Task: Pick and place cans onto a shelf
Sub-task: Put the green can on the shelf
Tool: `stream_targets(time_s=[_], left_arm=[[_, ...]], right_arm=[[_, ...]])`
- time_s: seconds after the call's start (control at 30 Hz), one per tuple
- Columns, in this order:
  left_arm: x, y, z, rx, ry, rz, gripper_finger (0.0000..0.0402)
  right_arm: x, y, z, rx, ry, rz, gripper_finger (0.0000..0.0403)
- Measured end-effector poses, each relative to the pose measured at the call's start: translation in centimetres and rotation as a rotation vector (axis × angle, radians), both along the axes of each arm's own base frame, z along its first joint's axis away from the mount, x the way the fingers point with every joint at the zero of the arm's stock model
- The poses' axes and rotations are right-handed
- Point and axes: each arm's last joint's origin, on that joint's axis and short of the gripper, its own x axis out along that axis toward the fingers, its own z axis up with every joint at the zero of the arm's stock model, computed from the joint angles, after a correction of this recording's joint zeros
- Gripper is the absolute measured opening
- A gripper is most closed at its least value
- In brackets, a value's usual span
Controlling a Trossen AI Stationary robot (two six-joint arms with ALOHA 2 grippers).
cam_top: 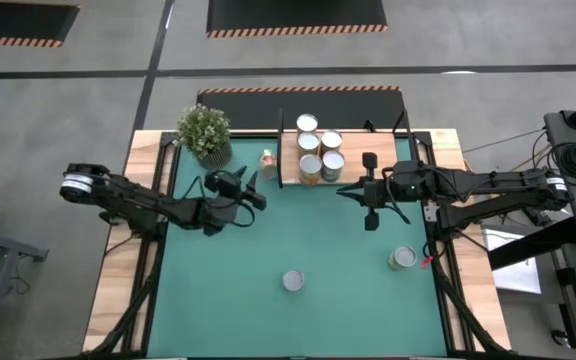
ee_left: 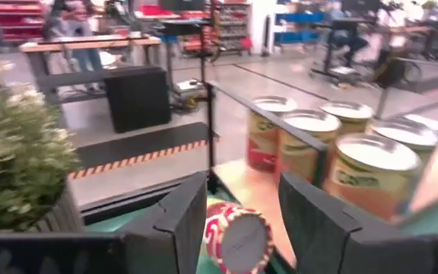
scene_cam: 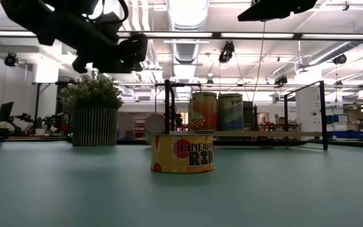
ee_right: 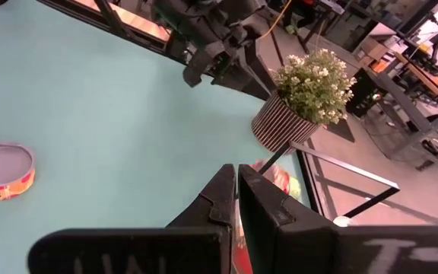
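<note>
Two arms reach over my green mat (cam_top: 298,240) on the worktop. My left pincer (cam_top: 256,190) hangs above the mat just beside the shelf's near end, its two dark fingers (ee_left: 185,217) parted with a clear gap between them; through that gap I see a red-labelled can (ee_left: 234,236) lying on its side beyond the tips, and I cannot tell whether the fingers touch it. My right pincer (cam_top: 371,188) hovers at the shelf's (cam_top: 353,150) other side, fingers pressed together on nothing. Five upright cans (cam_top: 319,150) stand clustered on the light-wood shelf. Two more cans sit on the mat: one (cam_top: 293,280) near its middle front, labelled with pineapple rings, and another (cam_top: 402,258) toward the right edge. A potted plant (cam_top: 205,133) stands at the back left corner.
</note>
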Motion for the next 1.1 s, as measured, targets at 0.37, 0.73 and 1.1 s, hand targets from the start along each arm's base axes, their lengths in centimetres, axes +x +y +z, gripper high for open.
stream_targets(time_s=[0.37, 0.73, 1.1], left_arm=[[1.4, 1.8, 1.6, -0.255, 0.097, -0.072, 0.0101], [1.2, 9.4, 2.1, -0.624, 0.288, 0.086, 0.0074], [2.1, 12.0, -0.9, -0.705, 0.32, 0.161, 0.0104]], right_arm=[[0.0, 0.0, 0.0, 0.004, 0.0, -0.001, 0.0009], [0.0, 0.0, 0.0, 0.004, 0.002, -0.002, 0.0009], [0.0, 0.0, -0.1, -0.003, 0.015, 0.001, 0.0009]])
